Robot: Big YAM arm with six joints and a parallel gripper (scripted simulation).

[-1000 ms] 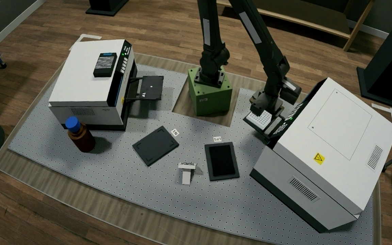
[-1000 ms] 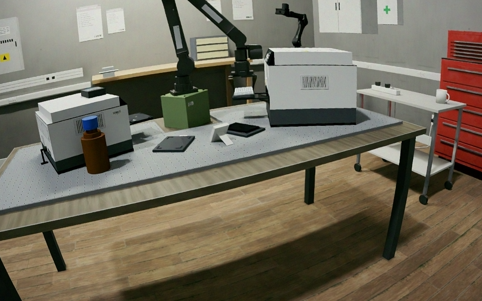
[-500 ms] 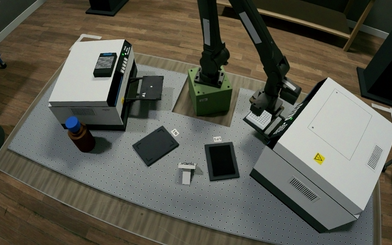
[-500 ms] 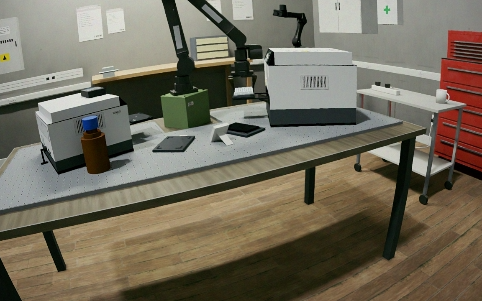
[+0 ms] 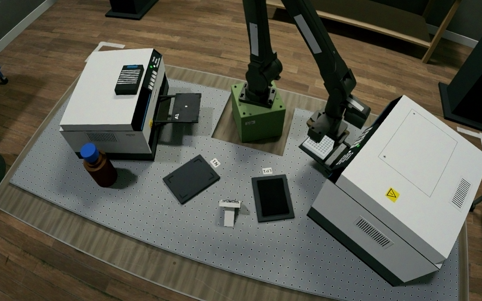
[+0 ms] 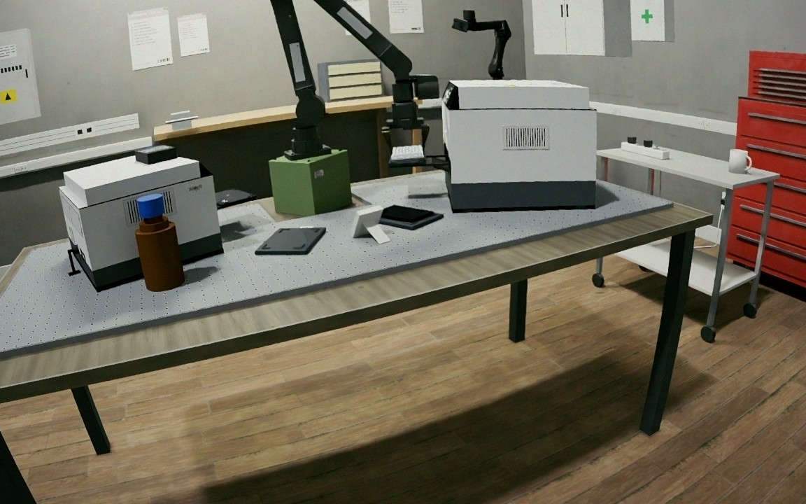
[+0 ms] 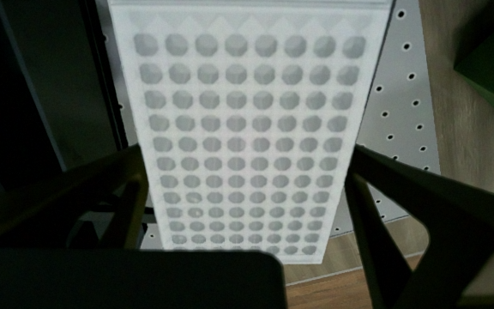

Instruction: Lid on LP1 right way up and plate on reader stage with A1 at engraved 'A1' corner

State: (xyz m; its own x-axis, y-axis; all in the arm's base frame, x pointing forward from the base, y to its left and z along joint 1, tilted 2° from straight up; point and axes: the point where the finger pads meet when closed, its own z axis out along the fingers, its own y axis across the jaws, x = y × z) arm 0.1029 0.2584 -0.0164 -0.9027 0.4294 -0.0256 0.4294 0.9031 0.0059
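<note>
The white 96-well plate [image 5: 321, 146] [image 6: 407, 152] [image 7: 238, 137] has no lid on it and lies level at the reader's stage [image 5: 311, 154]. My gripper [image 5: 326, 139] [image 6: 407, 148] [image 7: 246, 154] is shut on the plate, one finger on each long side. Whether the plate touches the stage is hidden, and no A1 mark is readable there. The dispenser's stage [image 5: 191, 108], engraved A1, is bare. On LP1 [image 5: 257, 209] [image 6: 432, 219] a black rectangle [image 5: 273, 195] lies flat inside the frame; it may be the lid, I cannot tell.
The capped bottle [image 5: 100, 171] [image 6: 159, 253] stands upright beside the dispenser [image 5: 104, 89]. N1 [image 5: 191, 179] bears nothing. A small white stand [image 5: 229, 216] is between N1 and LP1. The reader [image 5: 415, 149] is close beside my gripper, the green base [image 5: 259, 123] on its other side.
</note>
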